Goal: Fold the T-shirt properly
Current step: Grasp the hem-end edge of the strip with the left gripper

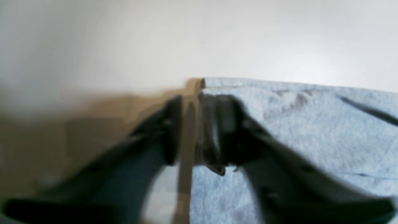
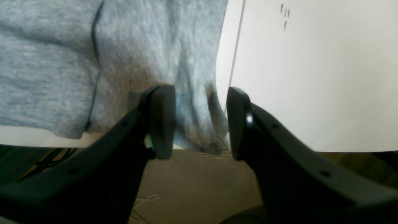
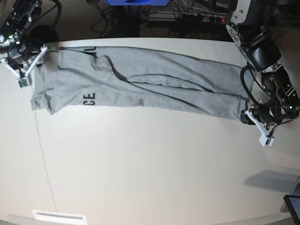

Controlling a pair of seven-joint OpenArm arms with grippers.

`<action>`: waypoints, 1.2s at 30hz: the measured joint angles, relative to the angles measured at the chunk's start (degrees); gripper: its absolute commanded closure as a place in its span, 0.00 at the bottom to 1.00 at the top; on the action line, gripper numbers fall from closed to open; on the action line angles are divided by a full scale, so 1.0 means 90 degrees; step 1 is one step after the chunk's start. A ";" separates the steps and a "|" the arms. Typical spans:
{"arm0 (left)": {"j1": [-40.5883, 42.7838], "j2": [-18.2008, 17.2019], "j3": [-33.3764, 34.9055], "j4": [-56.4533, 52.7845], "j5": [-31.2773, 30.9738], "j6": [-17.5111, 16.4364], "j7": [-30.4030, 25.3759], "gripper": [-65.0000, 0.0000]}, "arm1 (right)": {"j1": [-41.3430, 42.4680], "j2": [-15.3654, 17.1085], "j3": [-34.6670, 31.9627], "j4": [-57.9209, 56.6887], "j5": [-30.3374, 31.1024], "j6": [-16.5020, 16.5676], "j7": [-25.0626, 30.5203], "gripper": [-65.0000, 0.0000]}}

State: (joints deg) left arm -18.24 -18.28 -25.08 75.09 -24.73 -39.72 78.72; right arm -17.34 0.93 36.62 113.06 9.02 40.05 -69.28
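The heather-grey T-shirt lies stretched in a long band across the far half of the white table, with black letters showing near its left end. My right gripper is at the shirt's far-left corner by the table edge. In the right wrist view its black fingers stand apart with grey cloth between them, so it is open. My left gripper is at the shirt's right end. In the blurred left wrist view it is nearly closed, above the shirt's edge.
A blue object and cables lie beyond the table's far edge. A white label sits at the near left edge. A dark screen corner shows at the bottom right. Brown floor lies below the table edge.
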 measured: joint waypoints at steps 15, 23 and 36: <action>-0.0119 -0.0012 0.0005 -0.0291 -0.0015 0.0000 -0.0029 0.40 | 0.0000 0.0000 0.0000 0.0000 0.0002 0.0000 0.0000 0.60; -0.0126 -0.0015 0.0044 -0.0299 -0.0017 0.0000 -0.0032 0.41 | 0.0000 0.0002 0.0000 0.0000 0.0002 0.0000 0.0000 0.60; -0.0129 0.0085 0.0056 -0.0299 0.0005 0.0000 -0.0032 0.41 | 0.0000 0.0002 0.0000 0.0000 0.0000 0.0000 0.0000 0.60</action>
State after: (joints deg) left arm -19.40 -17.52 -24.58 72.40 -24.69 -39.72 78.43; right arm -17.34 0.95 36.62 113.06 9.02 40.05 -69.28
